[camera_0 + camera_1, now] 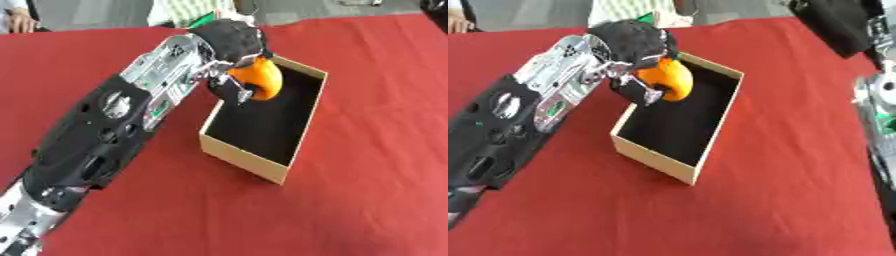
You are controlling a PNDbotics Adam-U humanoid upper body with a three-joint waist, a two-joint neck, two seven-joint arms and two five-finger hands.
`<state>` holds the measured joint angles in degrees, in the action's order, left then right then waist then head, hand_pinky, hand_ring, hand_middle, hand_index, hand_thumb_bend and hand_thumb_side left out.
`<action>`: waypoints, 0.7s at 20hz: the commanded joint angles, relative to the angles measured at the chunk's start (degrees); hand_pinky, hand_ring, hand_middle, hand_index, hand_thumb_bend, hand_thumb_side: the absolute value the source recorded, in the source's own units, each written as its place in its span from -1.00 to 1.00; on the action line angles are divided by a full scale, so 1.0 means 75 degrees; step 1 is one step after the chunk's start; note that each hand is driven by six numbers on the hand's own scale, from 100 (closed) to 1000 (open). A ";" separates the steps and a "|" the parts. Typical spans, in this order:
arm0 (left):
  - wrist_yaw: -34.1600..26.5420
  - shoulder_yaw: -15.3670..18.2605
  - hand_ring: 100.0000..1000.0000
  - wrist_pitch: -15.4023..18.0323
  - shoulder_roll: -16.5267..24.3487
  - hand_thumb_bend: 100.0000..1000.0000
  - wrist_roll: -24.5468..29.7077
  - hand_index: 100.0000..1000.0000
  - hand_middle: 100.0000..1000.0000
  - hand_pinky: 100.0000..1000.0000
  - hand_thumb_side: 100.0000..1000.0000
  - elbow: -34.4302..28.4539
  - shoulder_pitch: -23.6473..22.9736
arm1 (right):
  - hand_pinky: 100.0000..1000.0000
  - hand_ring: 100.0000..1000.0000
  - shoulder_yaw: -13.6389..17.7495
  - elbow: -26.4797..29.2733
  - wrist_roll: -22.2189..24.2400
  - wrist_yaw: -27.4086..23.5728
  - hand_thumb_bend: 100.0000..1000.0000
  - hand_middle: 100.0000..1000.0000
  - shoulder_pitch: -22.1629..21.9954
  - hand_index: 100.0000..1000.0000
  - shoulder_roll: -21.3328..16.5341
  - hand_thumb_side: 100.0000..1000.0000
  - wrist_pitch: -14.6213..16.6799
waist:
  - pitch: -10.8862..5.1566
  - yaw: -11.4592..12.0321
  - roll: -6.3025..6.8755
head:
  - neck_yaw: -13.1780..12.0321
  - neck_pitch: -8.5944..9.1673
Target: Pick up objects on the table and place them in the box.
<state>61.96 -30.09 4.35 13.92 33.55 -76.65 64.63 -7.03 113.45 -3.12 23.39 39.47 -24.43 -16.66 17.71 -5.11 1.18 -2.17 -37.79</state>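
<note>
The left hand (229, 41) reaches in from the lower left, its long black and silver arm (114, 120) stretched diagonally across the red worktop (367, 200). The hand sits over the far left corner of the box (241, 155), with its black back turned up toward the camera. Its fingers (229, 89) are curled down round an orange (261, 79), which shows below and to the right of the palm, its rounded side facing the box's far wall. The orange hangs above the box's dark inside, near the far end, and whether it touches the floor of the box cannot be told.

The box is a shallow open rectangle with pale cardboard walls and a black lining. It lies askew on the worktop, its long side running from the near corner up toward the far right. Nothing can be made out on the lining beneath or beside the orange.

A small green shape (647, 18) shows just beyond the hand, at the far edge of the worktop; what it is cannot be told.

At the right edge of the right eye view, well apart from the box, a silver and black part of the right arm (878, 100) shows. The black back of the right hand shows at the top right of that view.
</note>
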 commanded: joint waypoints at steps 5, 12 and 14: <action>-0.0014 -0.0060 0.25 -0.0003 -0.0338 -1.00 0.0084 0.41 0.25 -0.22 -0.70 0.0708 -0.0017 | 0.84 0.56 0.0084 0.0152 -0.0044 -0.0091 -1.00 0.47 0.0090 0.81 -0.0033 0.41 0.0037 | -0.0178 -0.0052 -0.0015 | 0.0042 -0.0012; 0.0213 -0.0111 0.34 0.0281 -0.0702 -1.00 -0.0113 0.46 0.33 -0.12 -0.86 0.1423 -0.0205 | 0.84 0.56 0.0082 0.0152 -0.0053 -0.0126 -1.00 0.47 0.0085 0.81 -0.0018 0.41 0.0043 | -0.0159 -0.0088 -0.0010 | 0.0044 0.0000; 0.0266 -0.0110 0.41 0.0357 -0.0712 -1.00 -0.0074 0.51 0.40 -0.05 -0.84 0.1469 -0.0216 | 0.84 0.56 0.0086 0.0152 -0.0054 -0.0127 -1.00 0.47 0.0079 0.81 -0.0027 0.41 0.0043 | -0.0161 -0.0088 -0.0005 | 0.0059 -0.0003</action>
<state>63.45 -30.84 6.46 8.71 32.95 -65.71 62.43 -7.03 113.45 -3.36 22.59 39.46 -24.01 -16.42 17.71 -5.64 1.31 -1.87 -37.79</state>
